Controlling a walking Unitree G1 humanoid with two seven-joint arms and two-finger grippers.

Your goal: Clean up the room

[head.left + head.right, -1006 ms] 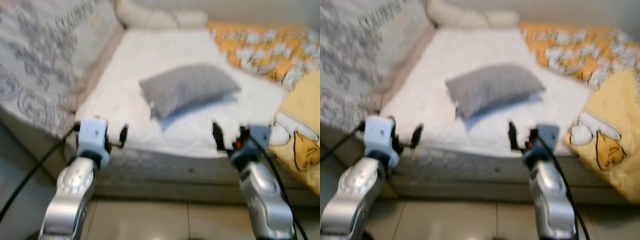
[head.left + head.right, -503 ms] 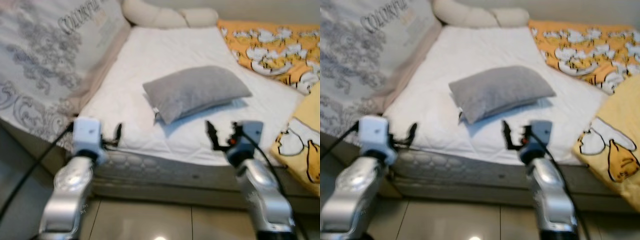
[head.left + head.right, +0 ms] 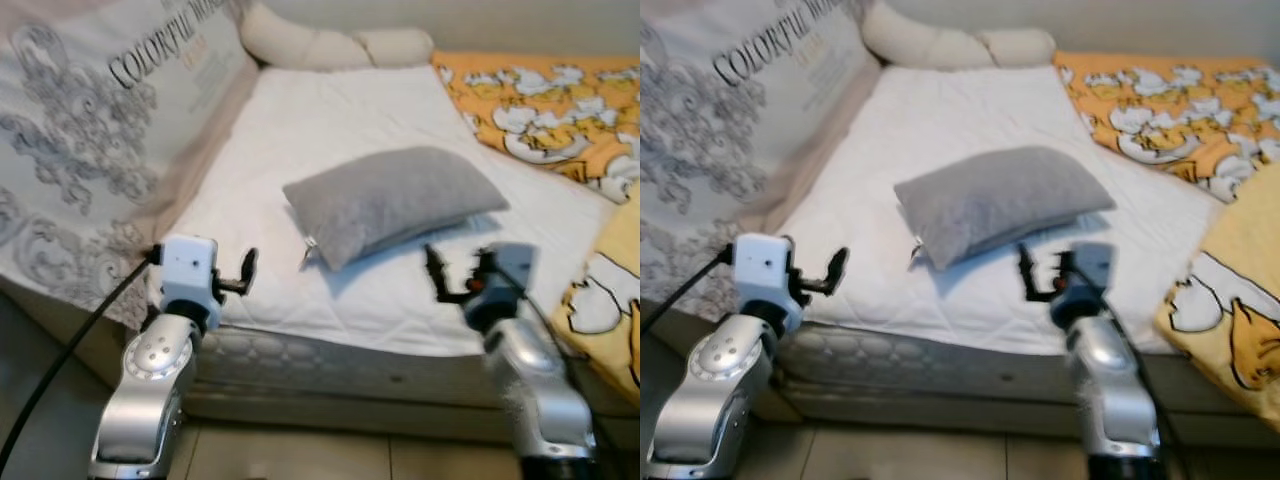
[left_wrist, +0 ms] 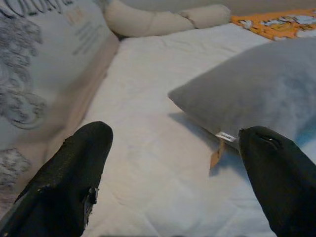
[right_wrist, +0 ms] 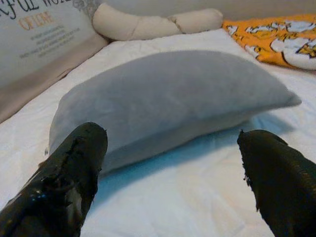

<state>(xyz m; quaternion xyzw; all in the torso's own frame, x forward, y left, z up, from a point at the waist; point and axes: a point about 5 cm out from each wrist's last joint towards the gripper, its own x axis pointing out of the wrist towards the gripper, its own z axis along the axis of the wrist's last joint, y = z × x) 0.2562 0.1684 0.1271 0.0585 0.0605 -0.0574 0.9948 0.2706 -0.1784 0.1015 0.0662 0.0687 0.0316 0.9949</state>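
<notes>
A grey pillow [image 3: 392,198] lies flat in the middle of the white mattress [image 3: 330,110], with a small tag at its near corner. Both arms are raised in front of the bed's near edge. My left gripper [image 3: 245,272] hovers over the mattress edge, to the left of the pillow's corner, open and empty [image 4: 173,143]. Just before the pillow's near side is my right gripper [image 3: 440,278], with its fingers spread wide and nothing held between them [image 5: 170,148]. Neither gripper touches the pillow.
A cream bolster [image 3: 335,45] lies at the head of the bed. An orange patterned blanket [image 3: 540,100] and a yellow cartoon blanket [image 3: 612,300] cover the right side. A grey printed cover [image 3: 90,150] drapes over the left side. Tiled floor [image 3: 300,460] lies below.
The whole view has shifted and sharpened, so the camera moved. Both grippers stay open at the bed's edge, and the pillow lies where it was.
</notes>
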